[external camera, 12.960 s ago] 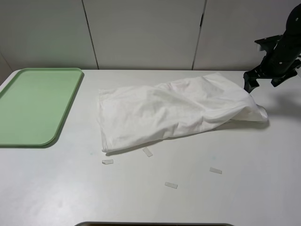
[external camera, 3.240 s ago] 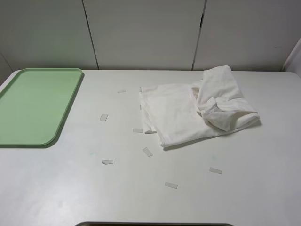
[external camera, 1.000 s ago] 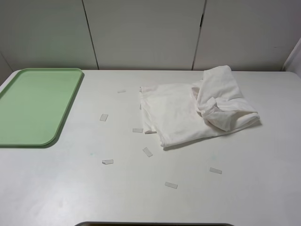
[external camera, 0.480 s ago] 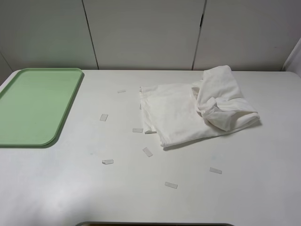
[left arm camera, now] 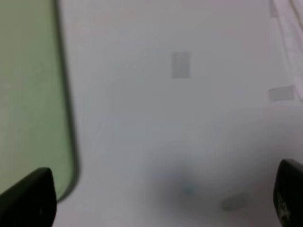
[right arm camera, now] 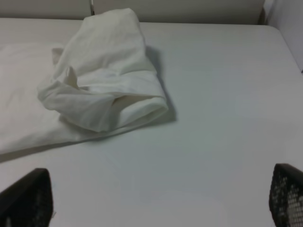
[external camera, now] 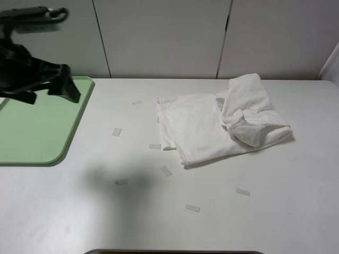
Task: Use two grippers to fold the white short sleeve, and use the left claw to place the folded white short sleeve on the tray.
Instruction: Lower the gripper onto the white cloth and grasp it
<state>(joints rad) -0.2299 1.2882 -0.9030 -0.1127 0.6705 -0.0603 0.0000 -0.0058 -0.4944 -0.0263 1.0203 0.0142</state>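
Observation:
The white short sleeve (external camera: 206, 129) lies crumpled on the table right of centre, its right part bunched into a lump (right arm camera: 102, 85). Only its edge (left arm camera: 289, 28) shows in the left wrist view. The pale green tray (external camera: 32, 132) lies at the far left with nothing on it. My left gripper (external camera: 48, 95) hovers open over the tray's right rim (left arm camera: 71, 142), well left of the shirt, with nothing between its fingers (left arm camera: 28, 198). In the right wrist view my right gripper (right arm camera: 156, 198) stands open and holds nothing, near the shirt's bunched end. It is out of the exterior view.
Several small pale paper scraps (external camera: 117, 132) lie scattered on the white table (external camera: 265, 211), between tray and shirt and in front of the shirt (external camera: 193, 208). Several scraps (left arm camera: 180, 64) show below the left gripper. A panelled wall (external camera: 159, 37) runs behind the table.
The left arm has come into the exterior view at the upper left, above the tray, and casts a shadow on the table. The shirt and scraps have not moved.

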